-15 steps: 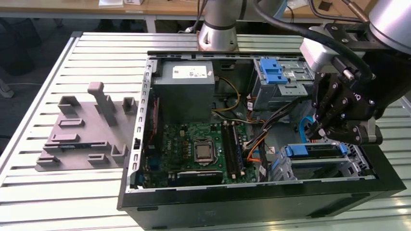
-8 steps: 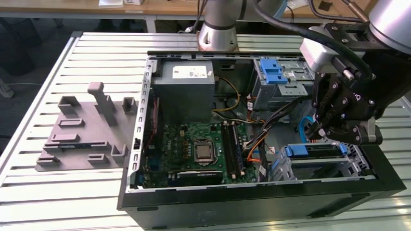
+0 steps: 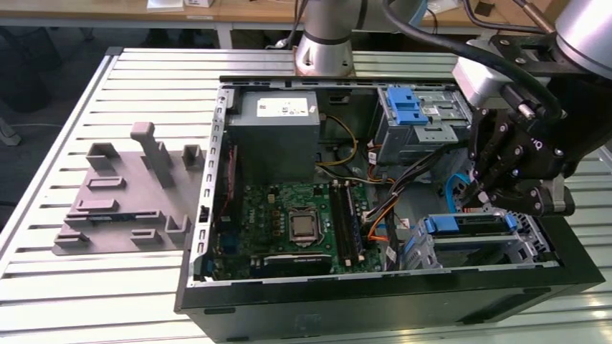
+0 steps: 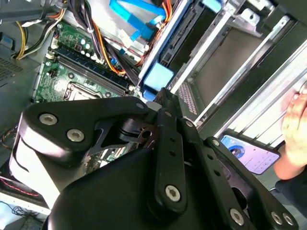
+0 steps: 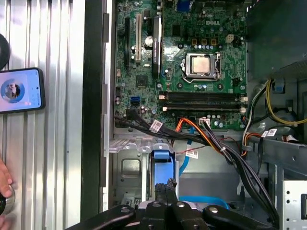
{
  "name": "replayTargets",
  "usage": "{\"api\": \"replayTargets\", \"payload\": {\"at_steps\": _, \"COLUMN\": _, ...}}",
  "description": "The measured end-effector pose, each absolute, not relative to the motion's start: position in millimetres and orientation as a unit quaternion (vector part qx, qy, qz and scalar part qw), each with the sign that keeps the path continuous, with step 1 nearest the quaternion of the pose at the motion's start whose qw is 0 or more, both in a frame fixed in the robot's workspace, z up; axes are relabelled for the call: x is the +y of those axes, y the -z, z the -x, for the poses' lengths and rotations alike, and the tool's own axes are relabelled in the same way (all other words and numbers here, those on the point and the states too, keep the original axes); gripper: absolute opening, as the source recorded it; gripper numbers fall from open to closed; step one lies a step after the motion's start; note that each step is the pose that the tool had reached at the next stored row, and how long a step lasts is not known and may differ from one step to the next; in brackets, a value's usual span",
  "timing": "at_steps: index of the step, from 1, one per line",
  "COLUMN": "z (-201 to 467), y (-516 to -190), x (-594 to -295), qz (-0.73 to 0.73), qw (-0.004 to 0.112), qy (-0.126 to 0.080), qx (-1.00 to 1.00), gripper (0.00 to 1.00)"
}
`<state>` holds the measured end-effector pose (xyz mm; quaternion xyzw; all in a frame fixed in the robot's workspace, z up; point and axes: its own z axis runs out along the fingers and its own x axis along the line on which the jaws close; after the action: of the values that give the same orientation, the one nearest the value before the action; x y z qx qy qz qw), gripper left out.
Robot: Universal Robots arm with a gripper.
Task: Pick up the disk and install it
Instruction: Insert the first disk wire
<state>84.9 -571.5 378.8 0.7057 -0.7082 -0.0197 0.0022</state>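
Observation:
The disk [image 3: 469,224] lies in the drive cage at the front corner of the open computer case, on the exterior view's right, with its blue bracket facing up. My gripper [image 3: 481,199] hangs just above it, fingers drawn together with nothing seen between them. In both wrist views the blue bracket end [image 5: 161,155] [image 4: 158,76] sits just beyond my gripper [image 5: 169,184] [image 4: 163,98]. I cannot tell whether the tips touch the bracket.
The grey holder [image 3: 125,193] stands on the table at the exterior view's left. Inside the case are the power supply [image 3: 275,136], the motherboard [image 3: 287,222], loose cables [image 5: 225,148] and an upper bay with another blue bracket [image 3: 406,107]. A phone [image 5: 21,91] and a person's hand [image 4: 295,124] rest beside the case.

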Motion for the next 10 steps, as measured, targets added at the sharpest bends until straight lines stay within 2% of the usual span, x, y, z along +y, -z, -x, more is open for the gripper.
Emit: {"api": "replayTargets", "payload": {"at_steps": 10, "z": -126.2, "y": -377.5, "x": -568.1, "qz": -0.706, "qw": 0.002, "qy": 0.020, "qx": -0.708, "gripper": 0.11}}
